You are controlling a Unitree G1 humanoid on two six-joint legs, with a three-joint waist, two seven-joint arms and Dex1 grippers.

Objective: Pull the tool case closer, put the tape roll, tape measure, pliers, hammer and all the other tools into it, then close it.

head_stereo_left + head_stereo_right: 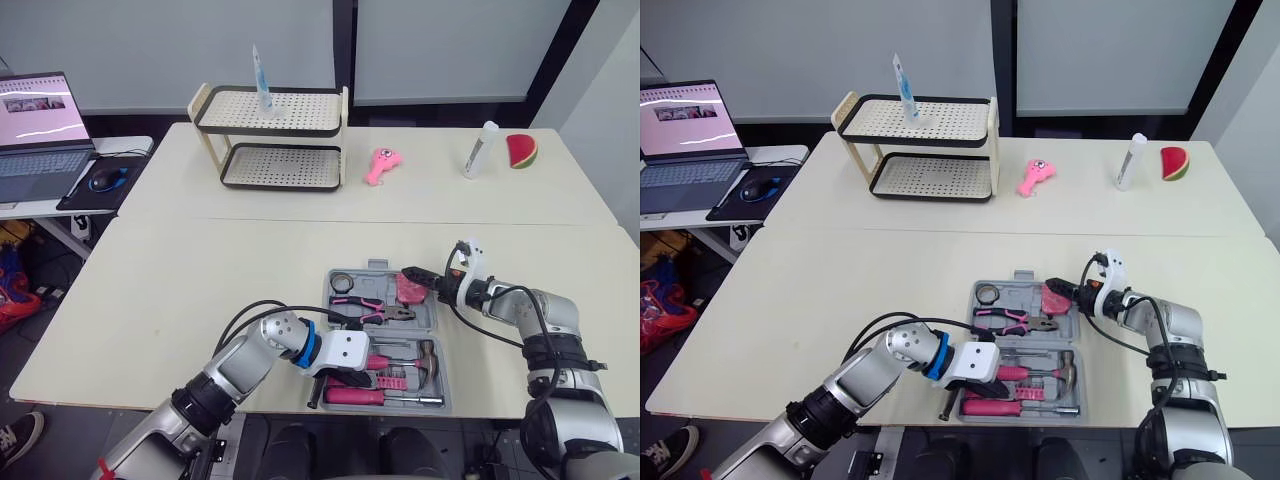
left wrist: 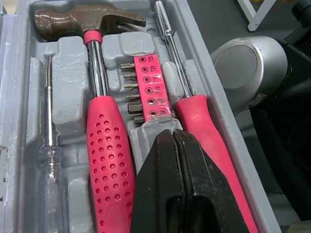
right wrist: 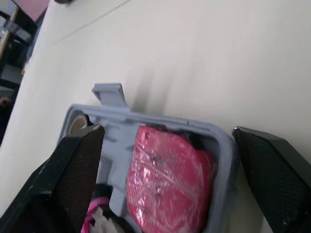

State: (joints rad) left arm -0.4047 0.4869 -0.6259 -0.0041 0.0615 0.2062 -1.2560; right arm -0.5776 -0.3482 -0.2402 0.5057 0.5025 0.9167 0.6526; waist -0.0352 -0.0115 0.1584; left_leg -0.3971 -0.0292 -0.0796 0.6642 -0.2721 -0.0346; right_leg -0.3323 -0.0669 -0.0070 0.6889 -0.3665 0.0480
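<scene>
- The tool case [image 1: 434,322] is lying open at the near edge of the table [image 1: 180,300], its front wall sitting just at that edge, so there is little room on the near side.
- The left gripper [image 2: 172,138] is hovering over the case's near half with its fingers pressed together and nothing between them. The tips are pointing at the bit holder [image 2: 148,87], between the hammer [image 2: 104,145] and the pink-handled screwdriver [image 2: 197,116]; whether they are touching it I cannot tell.
- A slim clear screwdriver [image 2: 48,160] is lying along the case wall beside the hammer.
- In the far half, the pliers [image 1: 372,310] are lying across the middle, the tape roll [image 1: 342,281] is sitting in the far left corner, and the pink tape measure [image 3: 167,182] is filling the far right corner.
- The right gripper [image 1: 415,275] is reaching in at that far right corner with its fingers spread wide and holding nothing, one over the case's inside, the other outside the wall.
- Bare tabletop is lying open left of the case and beyond it.
- Well beyond, a two-tier rack [image 1: 275,140], a pink toy [image 1: 380,165], a white tube [image 1: 480,150] and a watermelon slice [image 1: 521,150] are standing well apart from the case.
</scene>
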